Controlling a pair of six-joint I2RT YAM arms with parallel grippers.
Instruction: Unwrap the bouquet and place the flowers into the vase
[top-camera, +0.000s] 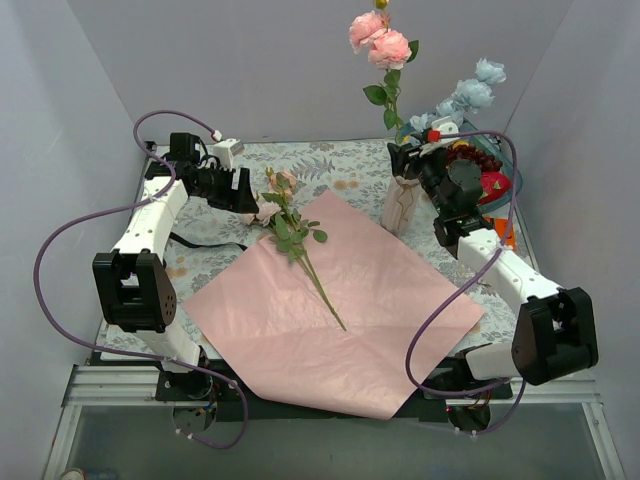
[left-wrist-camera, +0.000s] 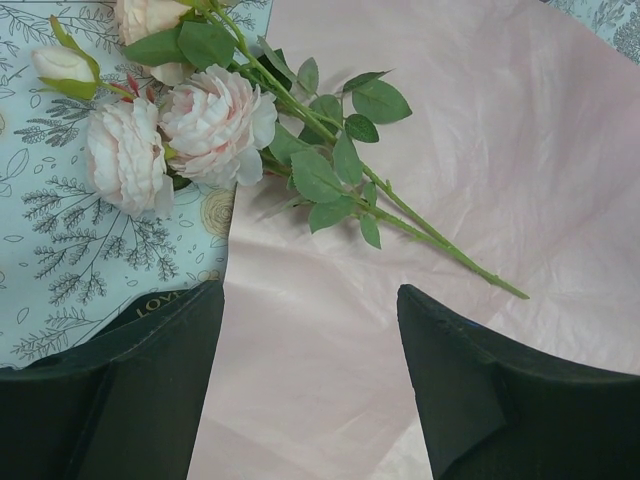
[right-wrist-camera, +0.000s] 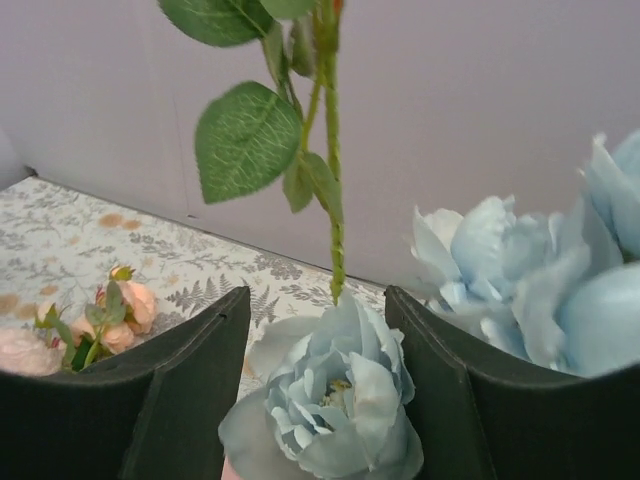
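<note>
Left gripper (left-wrist-camera: 310, 300), jaws open, hovers by the last rose stem (left-wrist-camera: 318, 175), next to be grasped; right gripper (right-wrist-camera: 318, 300) gapes beside the vase (top-camera: 400, 212).

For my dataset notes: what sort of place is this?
Probably a robot test booth: plain grey walls enclose a floral-patterned tablecloth, and two white-and-black robot arms stand on a metal rail frame.

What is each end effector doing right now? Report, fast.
Left end effector: open, empty, above the lilac-pink wrapping paper sheet.
Right end effector: open around a pale blue artificial blossom, not gripping it.
</note>
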